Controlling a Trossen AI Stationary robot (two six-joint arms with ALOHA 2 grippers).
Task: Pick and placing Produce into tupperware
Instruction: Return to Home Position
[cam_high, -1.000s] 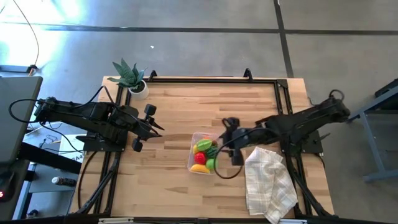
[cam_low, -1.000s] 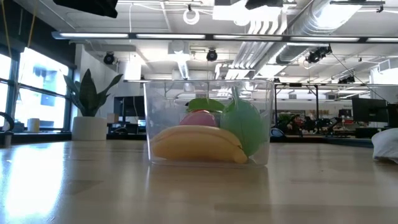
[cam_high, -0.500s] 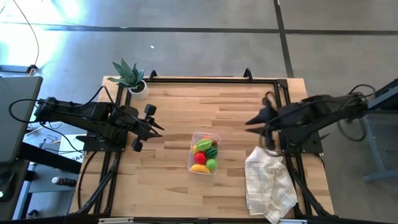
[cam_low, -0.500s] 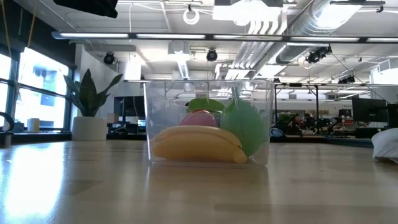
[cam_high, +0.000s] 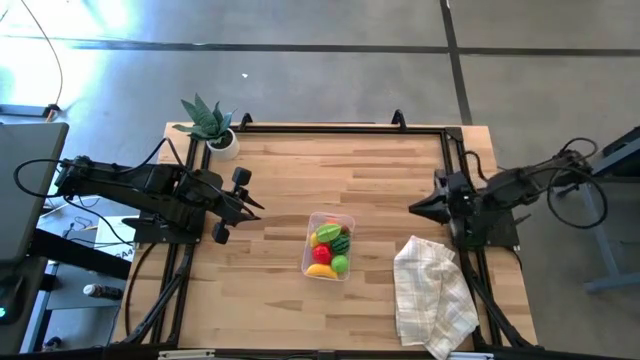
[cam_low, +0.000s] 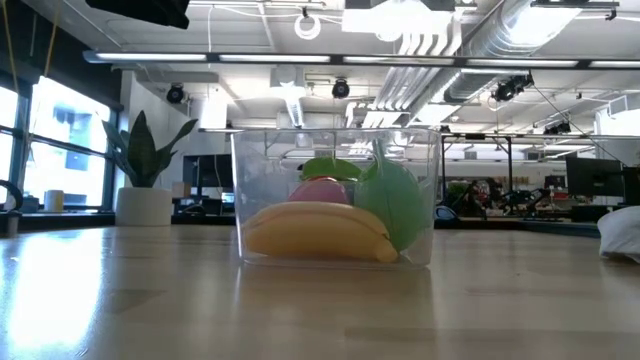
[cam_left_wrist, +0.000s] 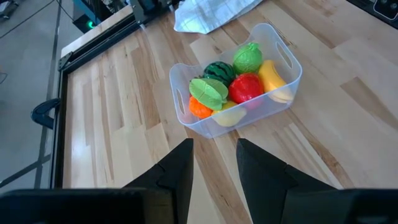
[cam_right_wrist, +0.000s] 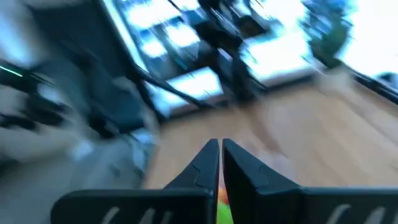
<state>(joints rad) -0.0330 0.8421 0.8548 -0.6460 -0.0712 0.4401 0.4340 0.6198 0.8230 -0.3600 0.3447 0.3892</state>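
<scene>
While apart from left fingers (cam_left_wrist: 177, 177) — tupperware (cam_left_wrist: 180, 99)

From where I stand, nothing can be read: no words, labels, brand marks or numbers show on the tupperware (cam_left_wrist: 252, 121), on the produce (cam_left_wrist: 247, 87) inside it, or on the table (cam_left_wrist: 348, 124).

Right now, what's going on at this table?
Nothing is being handled. The produce all lies inside the tupperware at the middle of the table. The left end effector hangs open and empty to the tub's left. The right end effector is shut and empty near the table's right side, close to the white cloth.
</scene>
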